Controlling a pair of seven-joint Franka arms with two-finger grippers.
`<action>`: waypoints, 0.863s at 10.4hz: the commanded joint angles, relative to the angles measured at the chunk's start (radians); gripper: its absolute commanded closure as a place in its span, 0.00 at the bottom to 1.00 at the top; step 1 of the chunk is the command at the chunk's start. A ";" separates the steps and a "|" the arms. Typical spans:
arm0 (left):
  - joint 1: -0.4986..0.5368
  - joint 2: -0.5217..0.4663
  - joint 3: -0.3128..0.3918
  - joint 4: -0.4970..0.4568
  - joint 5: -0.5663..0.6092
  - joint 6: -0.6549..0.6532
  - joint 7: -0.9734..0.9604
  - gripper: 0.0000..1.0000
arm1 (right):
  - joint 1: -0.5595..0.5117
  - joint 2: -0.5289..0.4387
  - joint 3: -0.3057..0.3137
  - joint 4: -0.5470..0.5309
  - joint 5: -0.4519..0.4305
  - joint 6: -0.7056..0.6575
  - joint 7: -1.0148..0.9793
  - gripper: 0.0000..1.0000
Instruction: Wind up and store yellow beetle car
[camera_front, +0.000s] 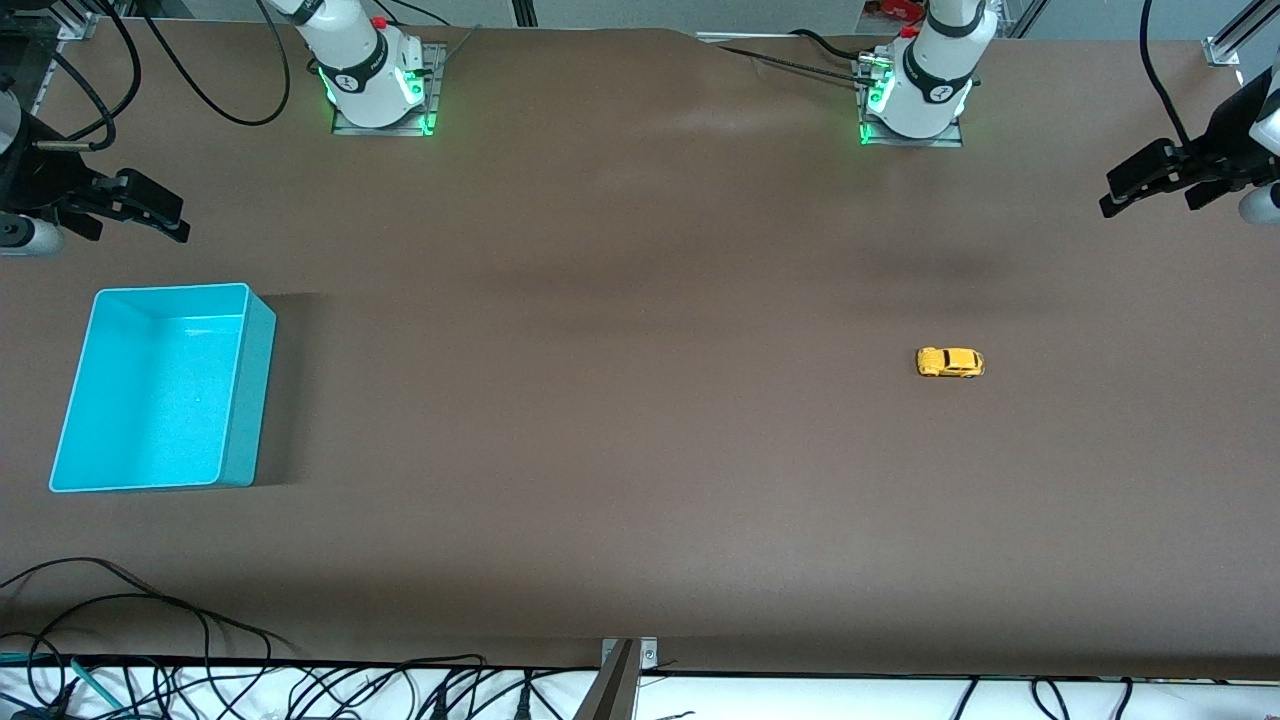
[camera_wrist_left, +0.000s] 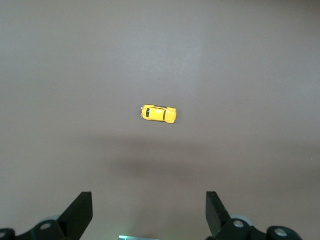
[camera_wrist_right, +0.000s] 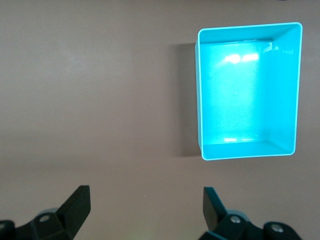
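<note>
Nearest the front camera lies bare brown table (camera_front: 640, 520); nothing of mine reaches down there. A little farther up, two things rest on it, well apart. One turquoise bin (camera_front: 160, 390) sits toward my right arm's end, open-topped and empty, standing square on the surface, which I judge makes it the place meant for storing. One yellow beetle car (camera_front: 950, 362) stands on its wheels toward my left arm's end, alone on open table, with nothing touching it. I take it that this spacing is deliberate: the car within easy reach of one arm, the bin within reach of the other.

Farther still, both my pincers hang in the air at the table's two ends. My left gripper (camera_front: 1150, 190) is up over the edge at its own end, fingers spread wide and gripping nothing; from its wrist the car (camera_wrist_left: 158, 113) shows well ahead of my parted fingertips (camera_wrist_left: 80, 210), so I judge that this arm is meant for the pick. My right gripper (camera_front: 140, 208) waits high over the table beyond the bin's farther rim, likewise spread wide and empty, with the bin (camera_wrist_right: 200, 95) in its sight.

Counted: one car, one bin, two arms, two pincers. No winding or storing is done yet.
</note>
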 joint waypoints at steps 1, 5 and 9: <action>0.008 -0.015 -0.003 -0.018 -0.010 0.019 0.022 0.00 | -0.003 -0.008 0.002 0.001 0.005 -0.002 -0.002 0.00; 0.008 -0.023 -0.003 -0.034 -0.010 0.025 0.022 0.00 | -0.003 -0.008 0.002 0.001 0.005 -0.002 -0.002 0.00; 0.007 -0.041 -0.003 -0.063 -0.010 0.054 0.022 0.00 | -0.003 -0.008 0.002 0.001 0.005 -0.004 -0.002 0.00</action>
